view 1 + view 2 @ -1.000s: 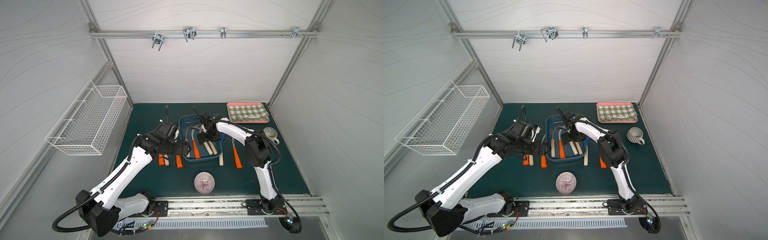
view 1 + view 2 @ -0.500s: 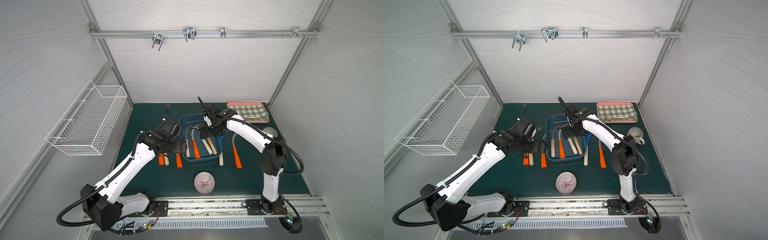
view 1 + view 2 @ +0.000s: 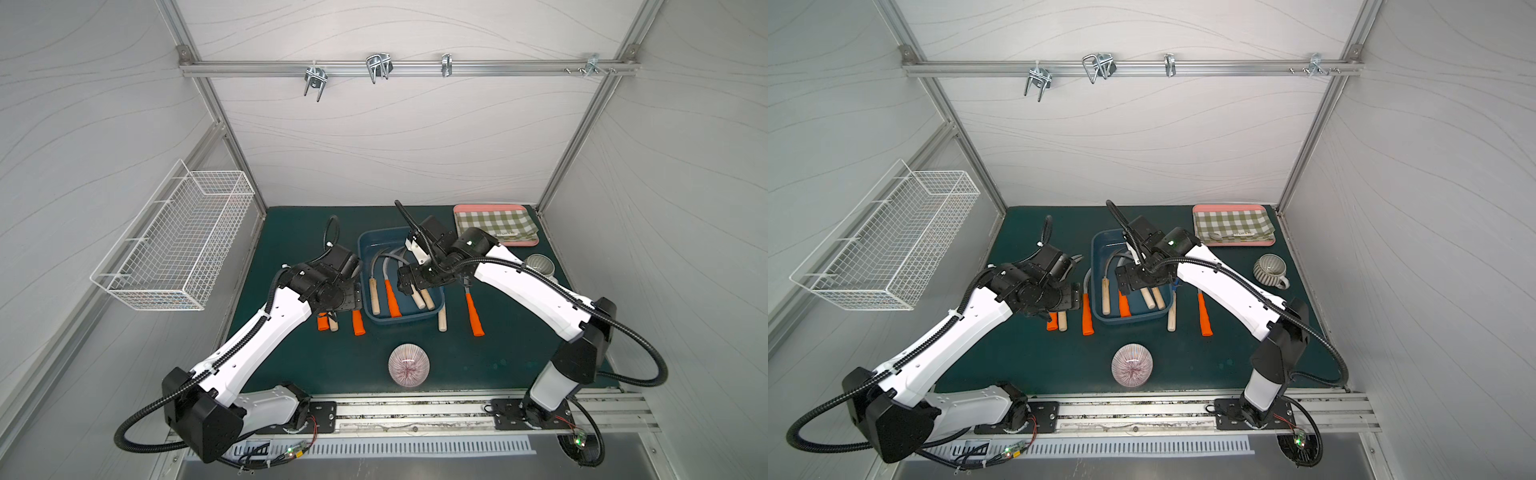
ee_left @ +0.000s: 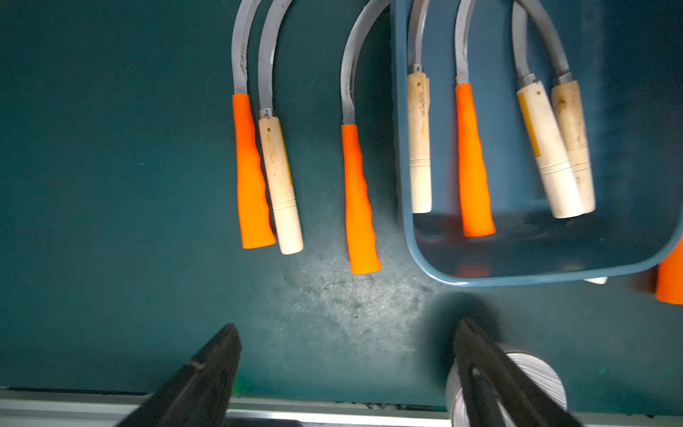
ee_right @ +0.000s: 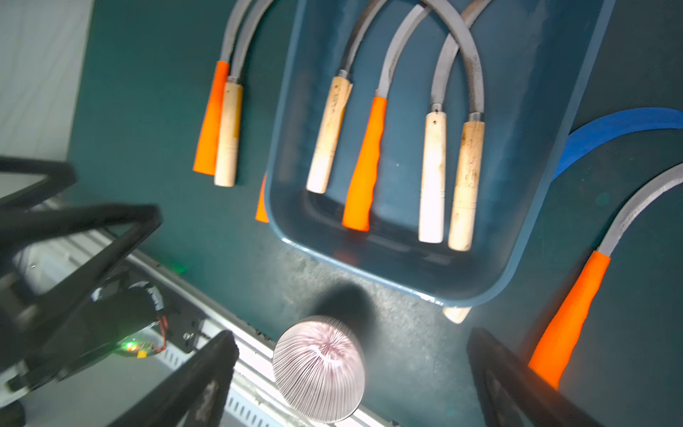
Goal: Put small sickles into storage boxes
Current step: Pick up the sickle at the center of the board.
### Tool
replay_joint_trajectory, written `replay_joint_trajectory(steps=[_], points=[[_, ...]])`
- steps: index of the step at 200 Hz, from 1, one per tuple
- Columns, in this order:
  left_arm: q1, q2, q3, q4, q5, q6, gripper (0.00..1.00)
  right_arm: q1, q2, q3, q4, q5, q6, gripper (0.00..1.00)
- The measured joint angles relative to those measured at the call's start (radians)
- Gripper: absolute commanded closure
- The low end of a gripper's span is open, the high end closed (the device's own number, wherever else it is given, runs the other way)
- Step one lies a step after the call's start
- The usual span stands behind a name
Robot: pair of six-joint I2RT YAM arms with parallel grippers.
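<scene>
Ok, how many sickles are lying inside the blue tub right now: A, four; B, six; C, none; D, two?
A: the right wrist view shows four inside the blue tub, one orange-handled sickle and three wood-handled sickles.

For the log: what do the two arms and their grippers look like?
The left arm and right arm have white shells with black joints and bases. A black corrugated cable conduit loops along each. The left gripper and right gripper have black tapering fingers.
</scene>
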Motion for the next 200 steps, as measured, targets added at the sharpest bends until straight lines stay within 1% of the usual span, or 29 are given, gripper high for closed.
replay_joint_trajectory(steps=[45, 67, 79, 96, 121, 163, 200], points=[[0.030, -0.001, -0.049, 0.006, -0.024, -0.018, 0.36, 0.085, -0.142, -0.065, -0.007, 0.019, 0.040, 0.01], [0.048, 0.001, -0.070, 0.024, -0.026, -0.029, 0.47, 0.130, -0.218, -0.095, -0.009, 0.023, 0.055, 0.01], [0.058, 0.011, -0.076, 0.031, -0.026, -0.032, 0.49, 0.152, -0.254, -0.109, -0.009, 0.026, 0.057, 0.01], [0.073, 0.041, -0.084, 0.051, -0.026, -0.038, 0.57, 0.176, -0.300, -0.128, -0.010, 0.028, 0.065, 0.01], [0.089, 0.093, -0.095, 0.079, -0.024, -0.033, 0.57, 0.204, -0.341, -0.152, -0.014, 0.029, 0.075, 0.01], [0.119, 0.183, -0.100, 0.127, -0.018, -0.023, 0.58, 0.244, -0.348, -0.171, -0.019, 0.040, 0.084, 0.01], [0.141, 0.263, -0.100, 0.165, -0.003, -0.015, 0.63, 0.258, -0.349, -0.190, -0.018, 0.040, 0.096, 0.01]])
